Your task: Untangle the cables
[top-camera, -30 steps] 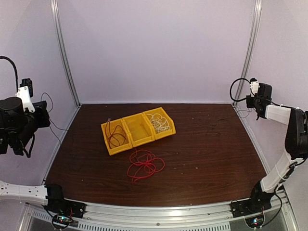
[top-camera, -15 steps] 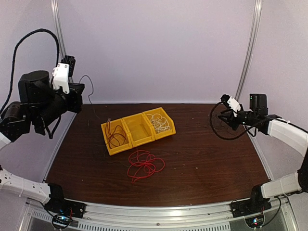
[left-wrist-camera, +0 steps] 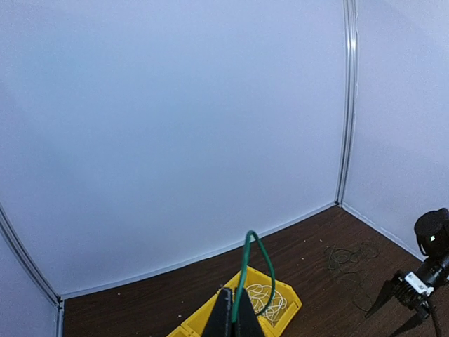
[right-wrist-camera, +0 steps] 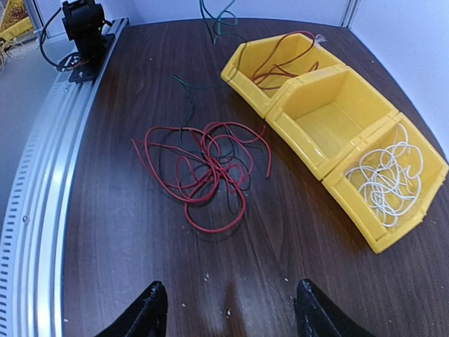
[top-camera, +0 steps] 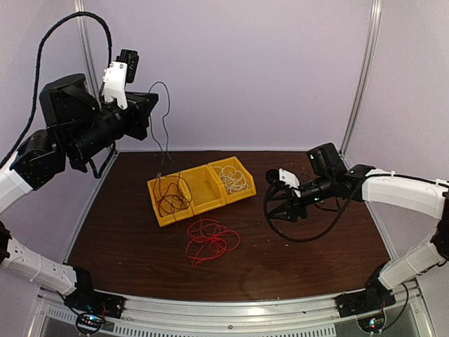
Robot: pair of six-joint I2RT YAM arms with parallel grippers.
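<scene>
At upper left, my left gripper (top-camera: 151,104) pinches a thin dark green cable (left-wrist-camera: 241,274); my right gripper (right-wrist-camera: 228,289) gapes wide, empty.

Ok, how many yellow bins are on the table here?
3, side by side in a row: the left bin holds red cable, the middle bin looks empty, the right bin holds white cable. None seems hidden.

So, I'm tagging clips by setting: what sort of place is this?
Probably a robot test cell in a lab: plain pale walls and metal posts enclose a dark table, a left arm and right arm stand on a rail, and yellow bins hold cables.
</scene>
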